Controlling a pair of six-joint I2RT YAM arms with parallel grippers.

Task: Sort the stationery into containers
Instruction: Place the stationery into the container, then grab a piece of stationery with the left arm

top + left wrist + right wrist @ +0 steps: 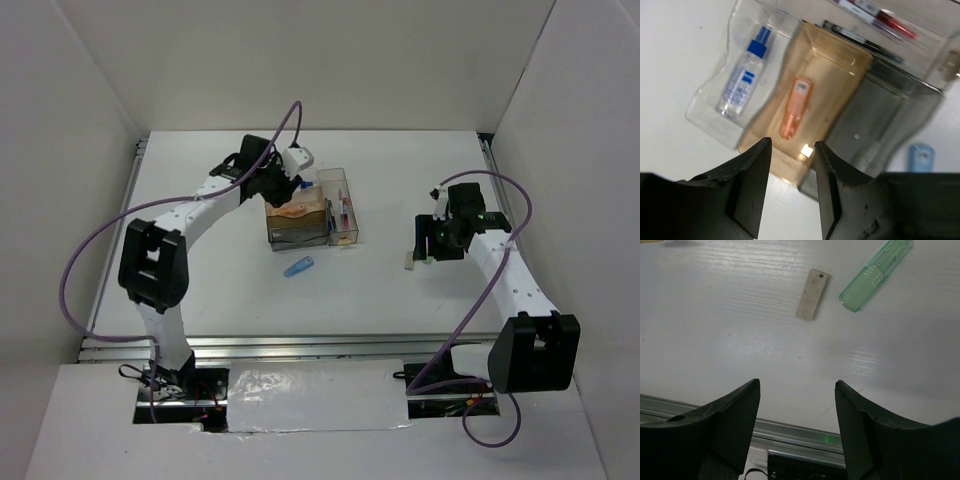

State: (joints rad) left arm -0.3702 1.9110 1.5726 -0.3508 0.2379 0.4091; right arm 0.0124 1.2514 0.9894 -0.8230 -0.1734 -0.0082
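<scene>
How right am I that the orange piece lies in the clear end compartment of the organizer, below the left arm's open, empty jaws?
Not quite. The left wrist view shows the orange piece in the amber-tinted compartment; the clear end compartment beside it holds the blue-capped bottle. The left arm's jaws are indeed open and empty above it.

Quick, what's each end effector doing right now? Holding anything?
Left end effector: open, holding nothing.
Right end effector: open, holding nothing.
</scene>
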